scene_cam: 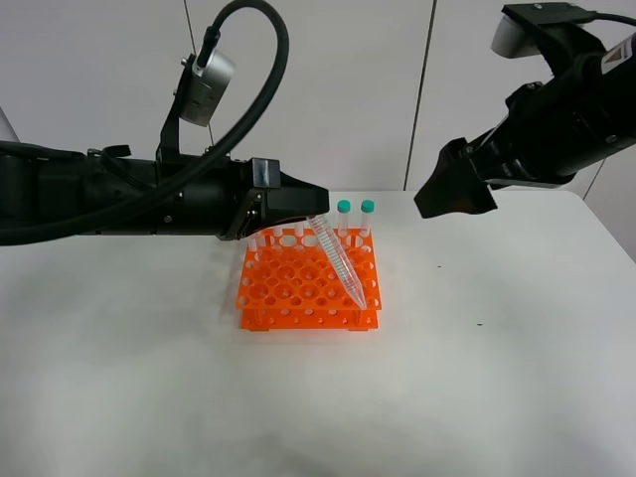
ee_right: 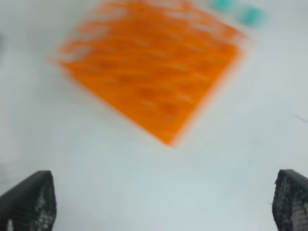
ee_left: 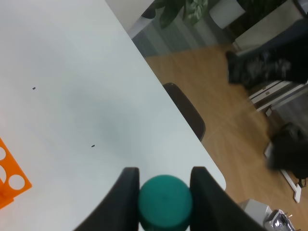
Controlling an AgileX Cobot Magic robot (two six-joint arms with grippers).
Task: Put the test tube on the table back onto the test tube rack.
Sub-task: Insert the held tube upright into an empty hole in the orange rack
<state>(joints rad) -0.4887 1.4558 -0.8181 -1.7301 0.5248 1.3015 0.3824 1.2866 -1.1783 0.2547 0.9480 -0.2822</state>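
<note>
My left gripper is shut on the teal cap of the test tube. The clear tube hangs tilted over the orange test tube rack, with its pointed tip down near the rack's front right holes. In the left wrist view the cap sits between the two black fingers, and a rack corner shows at the edge. My right gripper is raised to the right of the rack and is open. Its wrist view shows the blurred rack below wide-apart fingertips with nothing between them.
Two teal-capped tubes stand upright at the rack's back right; more white tubes stand along its back row. The white table spreads around the rack. Beyond the table's right edge lie a wood floor and a chair.
</note>
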